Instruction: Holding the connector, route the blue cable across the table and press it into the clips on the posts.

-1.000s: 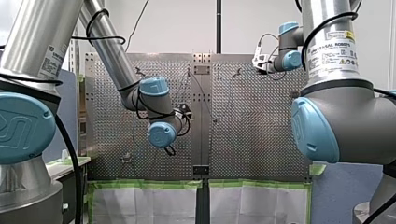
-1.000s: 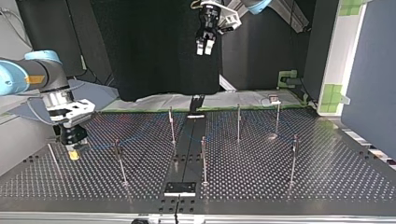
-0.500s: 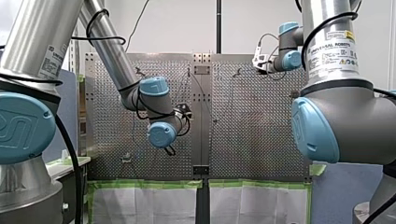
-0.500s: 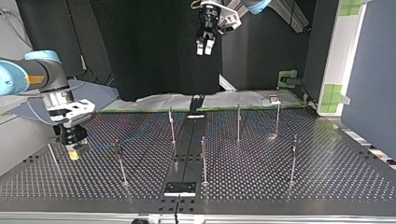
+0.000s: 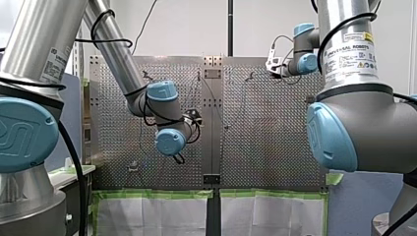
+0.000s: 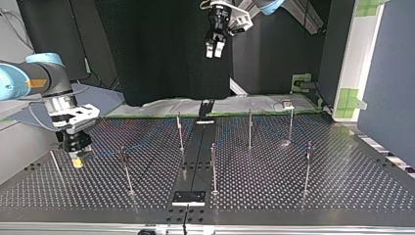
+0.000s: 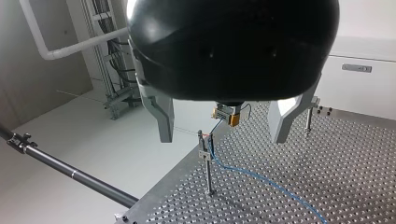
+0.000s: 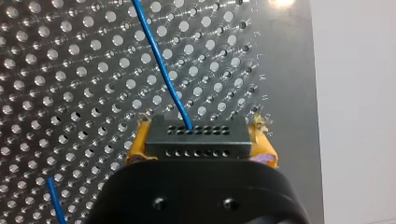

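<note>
Now my right gripper point(image 6: 77, 159), lower left in the top view, clamps the connector point(image 8: 194, 138), cable point(image 8: 163, 70) running out ahead. My left gripper point(image 6: 214, 49) hangs open, empty. Routing seems far along; next, seat cable in the nearest clip point(image 7: 201, 150) on its post point(image 7: 208, 175).

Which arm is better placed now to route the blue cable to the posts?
Right. My right gripper is shut on the connector with the blue cable, low over the table. My left gripper hangs open, high above it.

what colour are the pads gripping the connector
Yellow pads; clearest in the right wrist view, either side of the dark grey connector.
</note>
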